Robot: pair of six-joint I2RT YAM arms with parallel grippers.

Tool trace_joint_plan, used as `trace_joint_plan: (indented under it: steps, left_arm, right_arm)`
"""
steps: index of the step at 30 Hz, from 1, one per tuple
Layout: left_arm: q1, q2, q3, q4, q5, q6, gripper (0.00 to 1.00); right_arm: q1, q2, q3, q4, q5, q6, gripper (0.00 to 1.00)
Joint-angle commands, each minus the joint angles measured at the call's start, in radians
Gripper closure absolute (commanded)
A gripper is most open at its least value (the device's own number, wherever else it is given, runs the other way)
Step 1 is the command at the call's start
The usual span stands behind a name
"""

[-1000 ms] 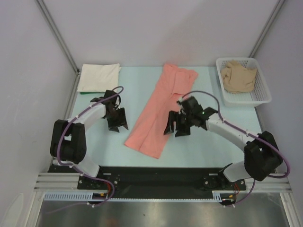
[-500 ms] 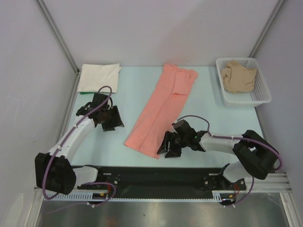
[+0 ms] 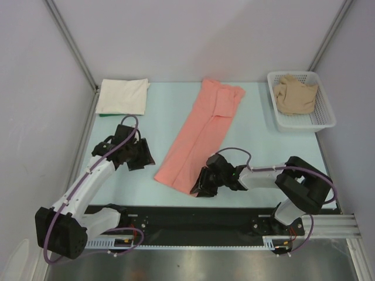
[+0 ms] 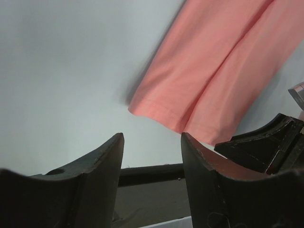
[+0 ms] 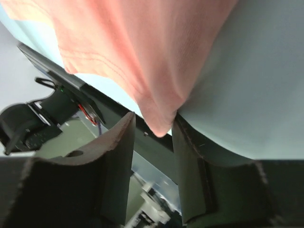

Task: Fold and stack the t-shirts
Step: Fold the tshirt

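Note:
The salmon-pink t-shirt (image 3: 202, 132) lies folded into a long strip, running diagonally from the back middle to the front of the table. My right gripper (image 3: 201, 186) is open at the strip's near right corner. In the right wrist view that corner (image 5: 159, 121) hangs between the spread jaws (image 5: 153, 119) and touches the right finger (image 5: 190, 156). My left gripper (image 3: 139, 157) is open and empty, above the table left of the strip's near end. The left wrist view shows the gripper (image 4: 152, 137) short of the shirt's near hem (image 4: 156, 111). The cream-white shirt (image 3: 122, 95) lies folded at the back left.
A white mesh basket (image 3: 328, 122) at the back right holds the crumpled tan-beige shirt (image 3: 296, 93). The black front rail (image 3: 187, 216) runs just in front of the right gripper. Grey walls close in left, right and back.
My right gripper has moved from beside the strip's middle toward the front, down to its near right corner. The left arm swung and its gripper shifted slightly nearer.

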Motion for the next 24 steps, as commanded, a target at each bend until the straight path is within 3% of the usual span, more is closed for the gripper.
trace_joint_plan:
  steps: [1,4,5,6,7,11,17,24]
  left_arm:
    - [-0.038,0.001,0.052,-0.018,-0.057,0.020,0.42]
    - [-0.067,0.010,0.082,-0.035,-0.081,0.035,0.38]
    - [-0.075,0.012,0.086,-0.035,-0.089,0.041,0.36]
    - [-0.084,0.014,0.089,-0.035,-0.086,0.043,0.35]
    - [-0.086,0.017,0.087,-0.030,-0.081,0.044,0.34]
    - [-0.092,0.018,0.054,0.023,-0.005,0.052,0.27]
    - [-0.098,0.024,-0.060,0.127,0.170,0.066,0.30]
    - [-0.269,0.067,-0.141,0.259,0.236,-0.022,0.33]
  right_arm:
    - [0.018,0.050,0.011,-0.018,0.073,0.049,0.61]
    - [0.000,0.079,0.028,-0.035,0.087,0.027,0.67]
    - [-0.006,0.087,0.034,-0.039,0.080,0.015,0.75]
    - [-0.015,0.095,0.044,-0.053,0.075,0.008,0.93]
    - [-0.020,0.102,0.056,-0.120,0.067,-0.005,1.00]
    - [-0.024,0.044,0.044,-0.257,0.089,-0.071,1.00]
    - [-0.052,-0.155,-0.079,-0.487,0.096,-0.198,1.00]
    - [-0.104,-0.465,-0.209,-0.716,0.124,-0.246,0.99]
